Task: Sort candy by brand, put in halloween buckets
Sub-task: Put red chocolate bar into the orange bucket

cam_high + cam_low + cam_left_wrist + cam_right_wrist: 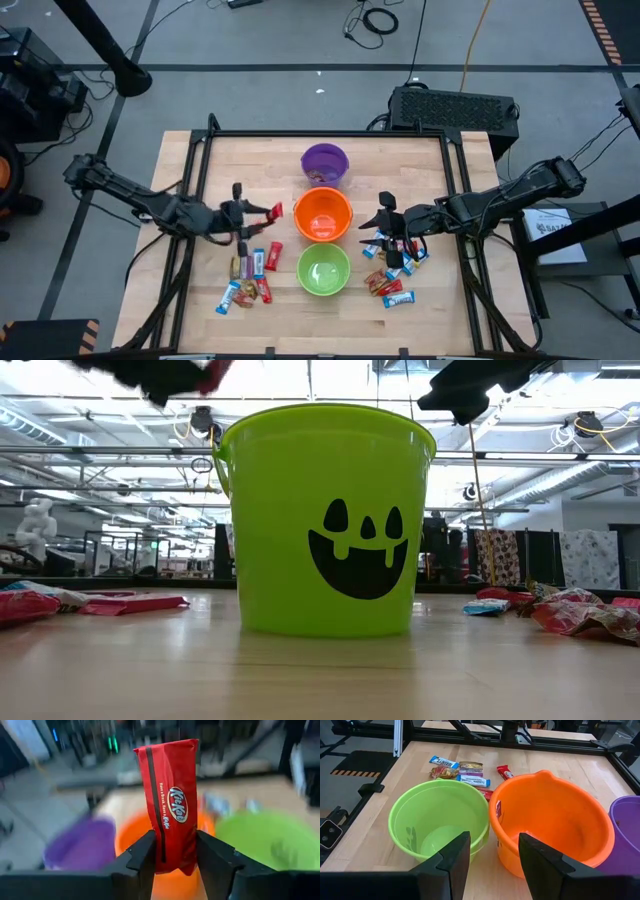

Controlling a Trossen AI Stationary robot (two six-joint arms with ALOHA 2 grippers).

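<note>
Left gripper (pixel 172 852) clenched on red KitKat bar (pixel 170 805), held up beside orange bucket (pixel 323 214); right gripper (pixel 492 852) released, empty, hanging near green bucket (pixel 439 820).

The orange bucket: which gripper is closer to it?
Right. The left gripper, holding a red bar, is beside the orange bucket; the right gripper sits slightly closer.

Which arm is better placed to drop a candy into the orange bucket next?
Left. Its gripper already holds a red KitKat beside the orange bucket; the right gripper is open and empty.
</note>
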